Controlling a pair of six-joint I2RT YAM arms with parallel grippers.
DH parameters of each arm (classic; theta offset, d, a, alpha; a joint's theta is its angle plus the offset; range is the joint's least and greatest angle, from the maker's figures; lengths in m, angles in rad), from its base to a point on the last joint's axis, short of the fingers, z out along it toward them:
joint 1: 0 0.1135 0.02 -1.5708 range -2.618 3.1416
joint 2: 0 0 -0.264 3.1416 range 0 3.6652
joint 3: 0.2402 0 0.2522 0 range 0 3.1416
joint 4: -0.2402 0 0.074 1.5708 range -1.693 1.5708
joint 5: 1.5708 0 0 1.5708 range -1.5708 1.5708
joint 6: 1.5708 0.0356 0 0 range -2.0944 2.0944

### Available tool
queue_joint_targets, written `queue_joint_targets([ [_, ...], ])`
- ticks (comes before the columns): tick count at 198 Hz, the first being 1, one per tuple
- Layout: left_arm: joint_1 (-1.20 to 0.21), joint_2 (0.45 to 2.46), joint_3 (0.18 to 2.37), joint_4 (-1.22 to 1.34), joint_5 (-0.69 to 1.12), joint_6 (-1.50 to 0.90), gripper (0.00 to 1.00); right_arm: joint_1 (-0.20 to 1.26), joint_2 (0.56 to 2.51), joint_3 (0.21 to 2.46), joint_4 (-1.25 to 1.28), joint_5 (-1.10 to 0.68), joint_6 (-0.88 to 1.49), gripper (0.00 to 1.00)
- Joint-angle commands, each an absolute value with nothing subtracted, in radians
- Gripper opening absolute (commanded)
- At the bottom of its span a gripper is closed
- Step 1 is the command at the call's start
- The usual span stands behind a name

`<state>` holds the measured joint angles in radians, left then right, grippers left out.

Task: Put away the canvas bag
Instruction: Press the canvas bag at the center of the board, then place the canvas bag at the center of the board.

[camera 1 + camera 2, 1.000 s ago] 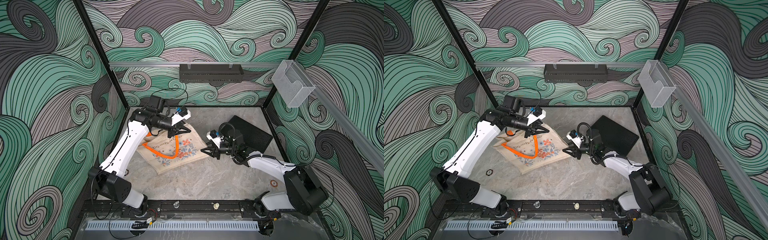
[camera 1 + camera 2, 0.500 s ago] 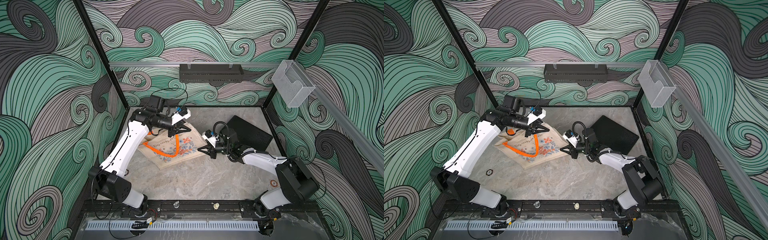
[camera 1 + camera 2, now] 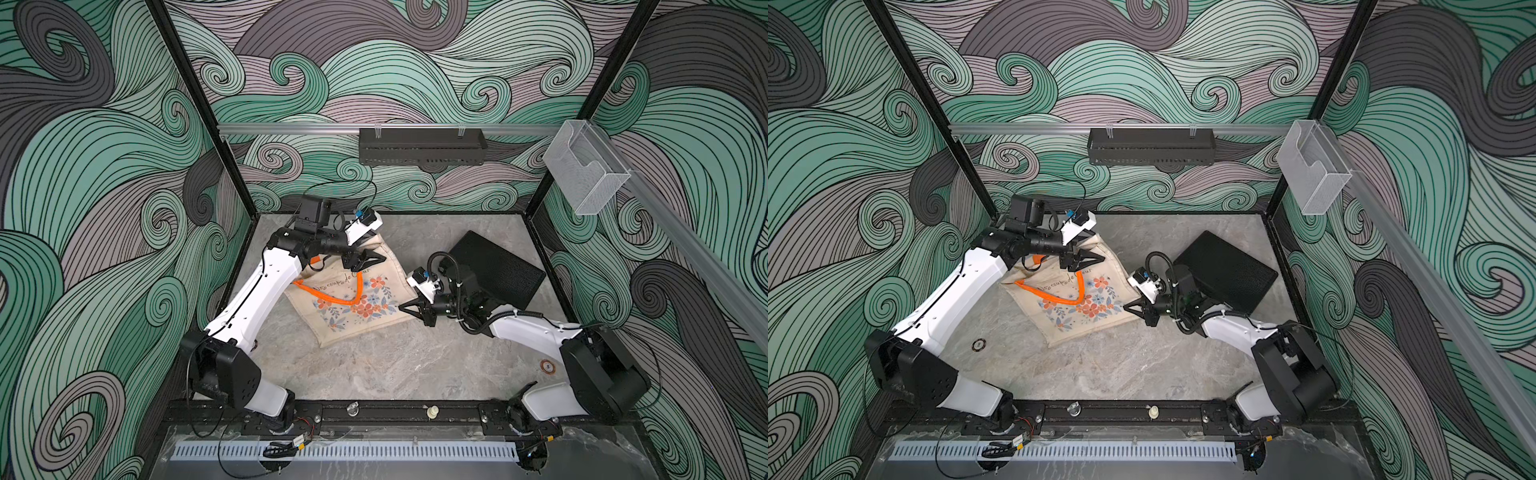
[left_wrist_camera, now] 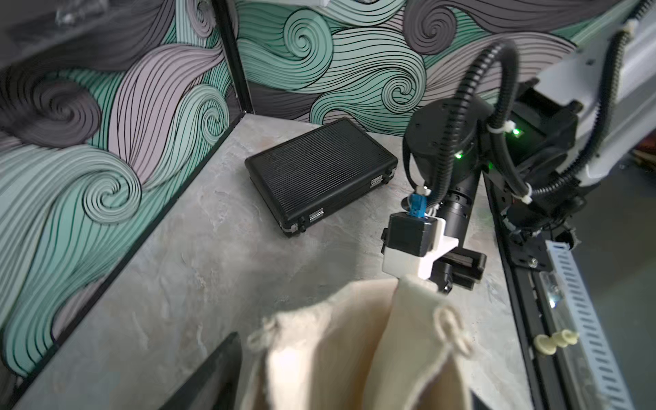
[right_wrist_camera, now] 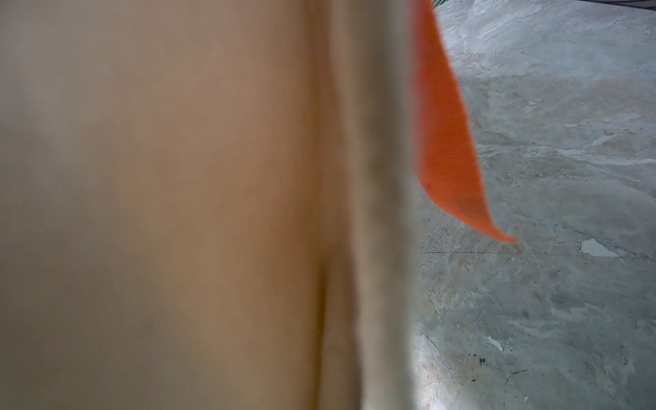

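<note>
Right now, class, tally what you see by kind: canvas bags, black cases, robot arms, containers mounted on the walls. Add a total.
canvas bag: 1
black case: 1
robot arms: 2 (left arm, right arm)
wall containers: 2 (black rack, clear bin)
Total: 6

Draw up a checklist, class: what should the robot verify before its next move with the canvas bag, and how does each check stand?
1. Right gripper holding the canvas bag: ok, it is shut on the bag's edge nearest that arm.
2. Left gripper free of fabric: cannot tell. The jaws look open, but canvas bunches right at them in the left wrist view.
3. Orange handle loose: ok, it lies on the printed side with nothing gripping it.
4. Black ribbed case clear of the bag: ok, it is closed and lies apart from the bag.
5. Bag lying flat: not ok, its fabric is lifted at the right gripper.
</note>
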<state>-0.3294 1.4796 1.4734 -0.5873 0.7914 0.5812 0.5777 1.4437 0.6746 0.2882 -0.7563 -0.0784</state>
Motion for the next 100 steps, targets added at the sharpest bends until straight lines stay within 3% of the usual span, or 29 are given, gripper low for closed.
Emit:
queue_joint_targets([
  [1,-0.335,1.450,1.457,-0.425,0.635,0.426,0.96,0.577,1.441,0.695,0.258,-0.773,-0.078,0.00],
  [20,-0.346,1.454,1.463,-0.391,0.469,0.375,0.99,0.573,1.456,0.683,0.322,-0.799,0.002,0.00],
  [41,-0.381,1.436,1.495,-0.376,0.118,0.279,0.99,0.566,1.477,0.690,0.324,-0.777,0.063,0.00],
  [58,-0.371,1.364,1.462,-0.366,-0.214,-0.022,0.98,0.546,1.488,0.687,0.356,-0.770,0.133,0.00],
  [100,-0.235,1.076,1.014,-0.126,-0.219,-0.283,0.99,0.500,1.509,0.697,0.341,-0.762,0.231,0.00],
])
